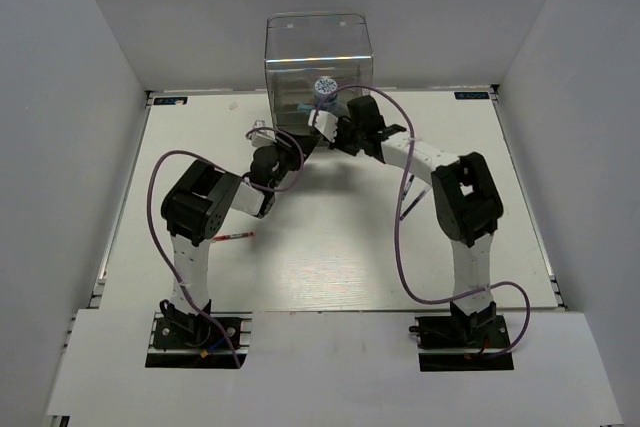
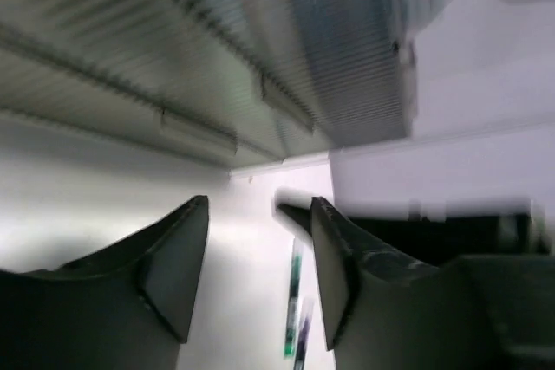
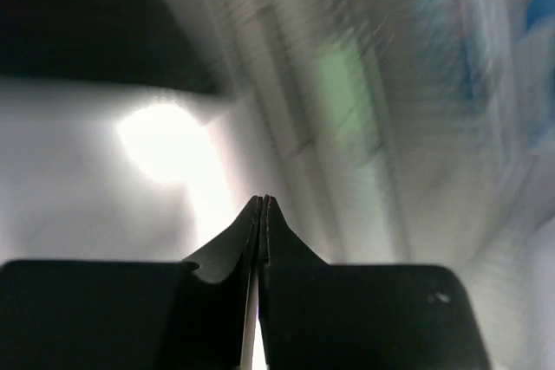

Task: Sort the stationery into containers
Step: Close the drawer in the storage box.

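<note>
The clear smoky drawer unit (image 1: 318,57) stands at the back middle of the table. The round blue-and-white tub (image 1: 324,87) shows at its front, by the tall box. My left gripper (image 1: 268,152) is open and empty at the unit's front left corner. In the left wrist view (image 2: 260,205) the drawers (image 2: 260,58) fill the top, and a green pen (image 2: 293,301) and a dark purple pen (image 2: 302,344) lie on the table between the fingers. My right gripper (image 1: 320,131) is shut with nothing visible in it, close in front of the blurred drawers (image 3: 364,101); its shut jaws show in the right wrist view (image 3: 263,200).
A thin red pen (image 1: 232,236) lies on the table by the left arm. A dark pen (image 1: 408,209) lies beside the right arm. White walls close the table in on the left, right and back.
</note>
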`<action>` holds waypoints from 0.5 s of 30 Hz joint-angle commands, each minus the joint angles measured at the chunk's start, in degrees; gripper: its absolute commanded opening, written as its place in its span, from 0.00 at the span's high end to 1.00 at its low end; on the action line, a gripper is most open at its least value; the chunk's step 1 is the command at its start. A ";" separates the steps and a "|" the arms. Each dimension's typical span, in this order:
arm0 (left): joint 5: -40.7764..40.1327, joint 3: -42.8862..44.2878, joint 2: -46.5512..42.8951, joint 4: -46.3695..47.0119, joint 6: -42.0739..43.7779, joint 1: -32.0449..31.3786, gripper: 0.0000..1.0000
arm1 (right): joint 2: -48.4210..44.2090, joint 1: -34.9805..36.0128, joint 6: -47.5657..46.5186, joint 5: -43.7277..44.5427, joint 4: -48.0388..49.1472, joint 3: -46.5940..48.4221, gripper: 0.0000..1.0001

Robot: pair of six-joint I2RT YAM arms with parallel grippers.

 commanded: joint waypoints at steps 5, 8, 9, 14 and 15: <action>-2.87 7.24 5.03 0.58 -0.69 0.16 0.53 | -16.90 -2.35 6.93 -6.92 2.92 -16.44 0.68; -3.40 9.70 6.17 -2.14 -1.22 0.16 0.54 | -23.57 -3.93 8.69 -7.27 3.98 -23.21 0.66; -3.40 10.32 6.78 -2.67 -1.22 0.16 0.54 | -25.42 -4.46 9.21 -7.19 4.33 -25.57 0.66; -4.01 13.83 8.45 -6.62 -1.22 0.16 0.51 | -30.36 -7.18 10.10 -7.01 4.33 -31.92 0.66; -4.01 14.88 8.46 -6.63 -1.22 0.16 0.50 | -30.62 -8.14 10.71 -7.10 4.42 -32.18 0.66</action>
